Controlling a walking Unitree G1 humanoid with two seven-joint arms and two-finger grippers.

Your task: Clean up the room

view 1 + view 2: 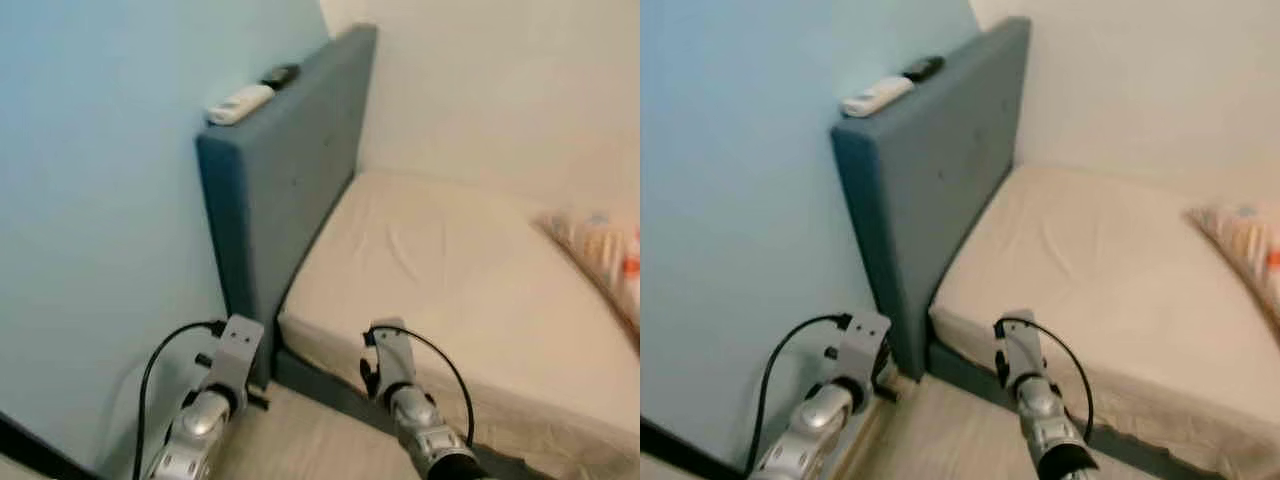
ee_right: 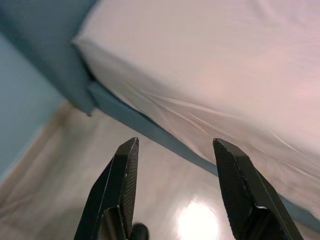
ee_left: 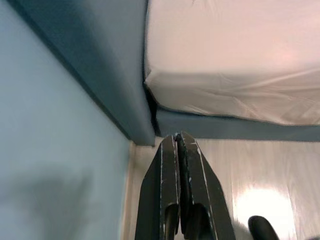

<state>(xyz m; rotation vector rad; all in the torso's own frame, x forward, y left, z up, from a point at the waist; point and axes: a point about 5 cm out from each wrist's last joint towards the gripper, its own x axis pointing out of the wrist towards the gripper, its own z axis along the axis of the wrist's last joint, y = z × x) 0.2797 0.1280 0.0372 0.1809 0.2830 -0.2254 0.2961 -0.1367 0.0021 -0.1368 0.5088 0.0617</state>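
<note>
A bed with a cream sheet [image 1: 450, 280] fills the right of the head views, with a blue-grey headboard [image 1: 285, 170] against the light blue wall. On top of the headboard lie a white remote [image 1: 238, 103] and a small black object [image 1: 281, 74]. A patterned pillow [image 1: 605, 250] rests at the bed's right. Both arms are held low in front of the bed's corner. My left gripper [image 3: 178, 140] is shut with nothing in it, near the headboard's foot. My right gripper [image 2: 175, 145] is open and empty, above the floor by the mattress edge.
The blue bed frame [image 2: 145, 125] runs along the light wooden floor [image 2: 75, 165]. The light blue wall [image 1: 90, 220] stands close on the left, with a light wooden skirting at its base. A cream wall [image 1: 500, 80] lies behind the bed.
</note>
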